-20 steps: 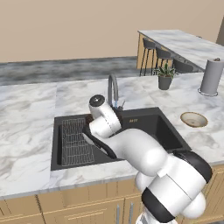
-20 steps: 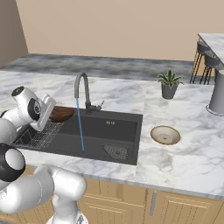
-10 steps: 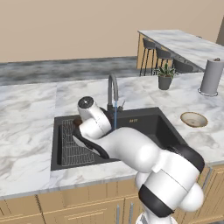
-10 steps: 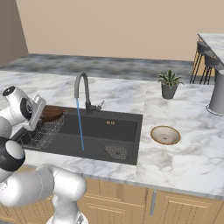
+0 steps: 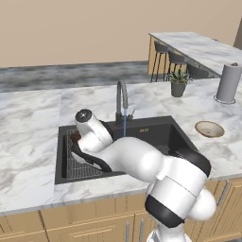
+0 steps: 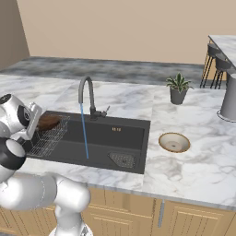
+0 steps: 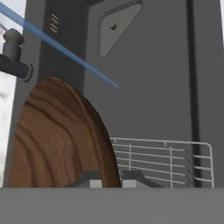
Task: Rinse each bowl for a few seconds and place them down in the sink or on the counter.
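Wooden bowl (image 7: 57, 140) over sink (image 6: 115, 138) rack (image 7: 175, 162).

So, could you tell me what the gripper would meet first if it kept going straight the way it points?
The gripper is shut on the wooden bowl. Straight ahead, it would probably meet the sink floor near the wire rack, though depth is unclear.

Glossy white rounded arm (image 5: 142, 163) segments joined by dark bands

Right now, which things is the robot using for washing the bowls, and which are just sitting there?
For the job:
- wide dark brown wood-grained bowl, held in the shut gripper
- small tan bowl with pale rim
- black rectangular sink
- grey arched tap, running
- white marble counter

Just sitting:
- potted green plant
- grey cylinder
- dark bar stools
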You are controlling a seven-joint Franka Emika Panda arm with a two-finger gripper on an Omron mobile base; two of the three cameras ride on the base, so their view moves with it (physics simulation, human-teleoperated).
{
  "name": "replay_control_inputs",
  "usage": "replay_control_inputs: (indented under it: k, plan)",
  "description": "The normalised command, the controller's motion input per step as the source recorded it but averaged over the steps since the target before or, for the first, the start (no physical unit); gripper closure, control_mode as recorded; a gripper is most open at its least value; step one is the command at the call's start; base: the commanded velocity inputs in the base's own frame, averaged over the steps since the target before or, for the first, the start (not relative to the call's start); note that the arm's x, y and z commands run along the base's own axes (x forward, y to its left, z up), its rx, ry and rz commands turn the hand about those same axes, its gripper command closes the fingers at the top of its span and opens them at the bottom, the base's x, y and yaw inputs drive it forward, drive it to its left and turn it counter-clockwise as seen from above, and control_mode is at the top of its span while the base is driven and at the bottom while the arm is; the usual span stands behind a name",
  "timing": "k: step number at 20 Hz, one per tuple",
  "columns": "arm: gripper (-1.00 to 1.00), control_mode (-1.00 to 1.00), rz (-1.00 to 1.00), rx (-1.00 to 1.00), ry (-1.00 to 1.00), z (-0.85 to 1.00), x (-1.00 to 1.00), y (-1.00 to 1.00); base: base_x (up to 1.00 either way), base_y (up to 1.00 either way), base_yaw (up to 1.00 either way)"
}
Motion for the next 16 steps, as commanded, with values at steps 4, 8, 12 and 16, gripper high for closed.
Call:
replay_control_inputs:
  k: [4, 8, 12, 16]
  plan:
    - [1.0, -1.0, 0.0, 0.0, 0.04, -0.29, 0.07, 0.16, 0.0, 0.0, 0.0]
    - [1.0, -1.0, 0.0, 0.0, 0.1, -0.22, 0.13, 0.1, 0.0, 0.0, 0.0]
    - [1.0, -1.0, 0.0, 0.0, 0.12, -0.16, 0.09, 0.11, 0.0, 0.0, 0.0]
    - [1.0, -1.0, 0.0, 0.0, 0.08, -0.15, 0.03, 0.27, 0.0, 0.0, 0.0]
